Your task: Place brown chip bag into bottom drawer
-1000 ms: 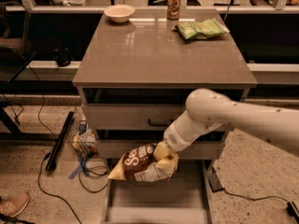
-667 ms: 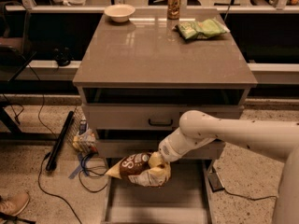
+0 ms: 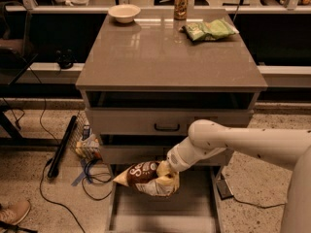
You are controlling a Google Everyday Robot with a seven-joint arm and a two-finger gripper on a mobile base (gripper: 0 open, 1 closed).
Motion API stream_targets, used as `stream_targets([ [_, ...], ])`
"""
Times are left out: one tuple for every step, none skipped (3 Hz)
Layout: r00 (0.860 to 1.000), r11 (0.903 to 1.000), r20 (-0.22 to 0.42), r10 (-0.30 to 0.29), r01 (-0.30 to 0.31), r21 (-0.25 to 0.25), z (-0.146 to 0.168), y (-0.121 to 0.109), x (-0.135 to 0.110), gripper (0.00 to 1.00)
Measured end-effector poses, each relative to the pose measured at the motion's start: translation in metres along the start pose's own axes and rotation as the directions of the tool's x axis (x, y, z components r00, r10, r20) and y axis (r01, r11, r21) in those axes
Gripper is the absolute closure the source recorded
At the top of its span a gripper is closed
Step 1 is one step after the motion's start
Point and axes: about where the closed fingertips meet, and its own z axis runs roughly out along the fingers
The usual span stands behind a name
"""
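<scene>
The brown chip bag [image 3: 146, 177] has a dark brown centre with white lettering and pale yellow ends. It hangs tilted just above the pulled-out bottom drawer [image 3: 199, 205], a wide shallow grey tray at the foot of the grey cabinet. My gripper [image 3: 166, 170] is at the end of the white arm coming from the right and is shut on the bag's right end. The bag hides most of the fingers.
The cabinet top [image 3: 165, 57] holds a white bowl [image 3: 124, 12], a can [image 3: 181, 4] and a green bag [image 3: 210, 30]. An upper drawer with a dark handle [image 3: 166, 127] is closed. Cables, a dark bar [image 3: 62, 147] and a small carton [image 3: 87, 147] lie on the floor at left.
The arm has lowered, carrying the brown chip bag down closer to the bottom drawer's floor.
</scene>
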Motion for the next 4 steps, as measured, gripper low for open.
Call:
stream_targets([
  [0.998, 0.9968, 0.007, 0.069, -0.069, 0.039, 0.031, -0.033, 0.033, 1.0],
  [0.987, 0.9837, 0.085, 0.138, -0.146, 0.105, 0.089, -0.085, 0.043, 1.0],
  [0.969, 0.9662, 0.16, 0.189, -0.212, 0.146, 0.122, -0.114, 0.04, 1.0],
  [0.949, 0.953, 0.211, 0.235, -0.268, 0.142, 0.162, -0.139, 0.033, 0.81],
])
